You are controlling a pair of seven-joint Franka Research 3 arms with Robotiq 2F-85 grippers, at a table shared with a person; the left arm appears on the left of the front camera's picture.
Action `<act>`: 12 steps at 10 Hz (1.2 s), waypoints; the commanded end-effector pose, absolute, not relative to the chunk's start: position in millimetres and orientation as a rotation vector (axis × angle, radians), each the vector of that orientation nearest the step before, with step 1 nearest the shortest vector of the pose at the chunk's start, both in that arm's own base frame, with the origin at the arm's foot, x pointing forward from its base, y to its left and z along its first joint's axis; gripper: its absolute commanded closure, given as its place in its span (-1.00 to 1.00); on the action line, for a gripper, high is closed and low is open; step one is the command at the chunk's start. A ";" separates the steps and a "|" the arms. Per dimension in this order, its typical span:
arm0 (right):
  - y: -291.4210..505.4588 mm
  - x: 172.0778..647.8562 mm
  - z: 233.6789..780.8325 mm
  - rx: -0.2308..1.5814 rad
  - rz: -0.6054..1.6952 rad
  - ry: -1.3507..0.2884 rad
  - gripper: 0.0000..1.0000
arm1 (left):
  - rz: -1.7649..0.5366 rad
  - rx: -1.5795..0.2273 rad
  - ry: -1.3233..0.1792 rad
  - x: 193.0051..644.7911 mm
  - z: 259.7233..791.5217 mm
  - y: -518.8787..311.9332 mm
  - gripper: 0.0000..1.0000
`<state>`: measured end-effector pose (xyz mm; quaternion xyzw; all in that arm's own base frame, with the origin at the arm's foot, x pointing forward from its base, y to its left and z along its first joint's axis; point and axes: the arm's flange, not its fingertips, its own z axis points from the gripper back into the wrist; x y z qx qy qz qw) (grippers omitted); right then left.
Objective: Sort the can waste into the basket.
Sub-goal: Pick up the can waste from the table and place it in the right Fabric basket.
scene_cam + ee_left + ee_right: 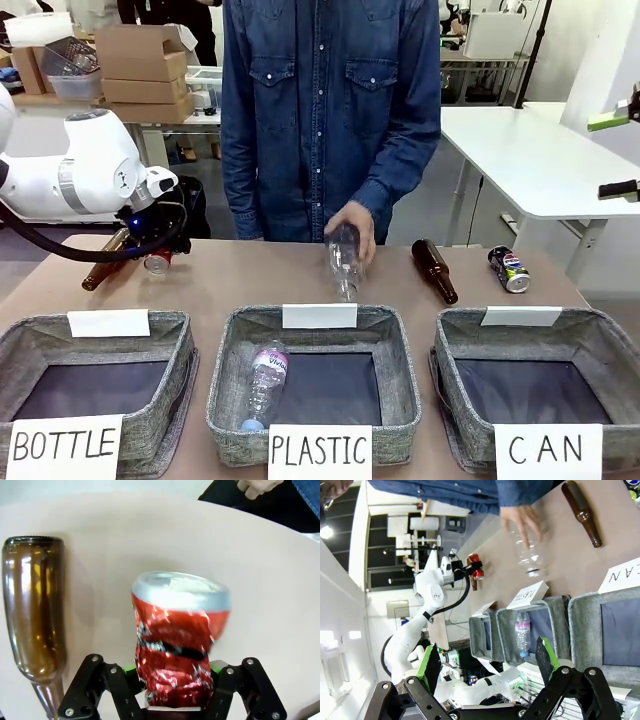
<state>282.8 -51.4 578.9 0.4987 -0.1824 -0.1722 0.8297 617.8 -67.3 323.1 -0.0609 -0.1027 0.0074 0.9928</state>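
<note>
R gripper (487, 666), fingers spread wide. Btwn fingers: grey basket (502, 630) w/ clear bottle (522, 635). Outside frame-right finger: CAN basket (582, 630). Above fingertips: hand (520, 517) on 2nd clear bottle (530, 555); L gripper (470, 566) holding red can (475, 560).

Bright, even room light throws soft shadows on the brown tabletop (230, 285); glare whitens the crushed red metal can (172, 652), slightly blurred beside the lens-bowed brown glass bottle (35, 605).

We see a glossy white left arm (85, 165) with grey joint band and black cable (60, 248); the right gripper (487, 655) has black links, silver screws, green pads (427, 661). The person (330, 110) wears dark denim.
</note>
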 end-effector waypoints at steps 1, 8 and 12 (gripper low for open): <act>-50.0 285.5 579.8 1.083 -0.344 -0.405 -1.00 | 0.057 -0.155 -0.222 610.7 337.7 -65.1 1.00; -50.0 285.5 579.8 1.083 -0.344 -0.405 -1.00 | -0.287 -0.491 -0.020 441.1 520.5 -52.8 1.00; -50.0 285.5 579.8 1.083 -0.344 -0.405 -1.00 | -1.055 -0.348 -0.102 289.2 540.4 -43.4 1.00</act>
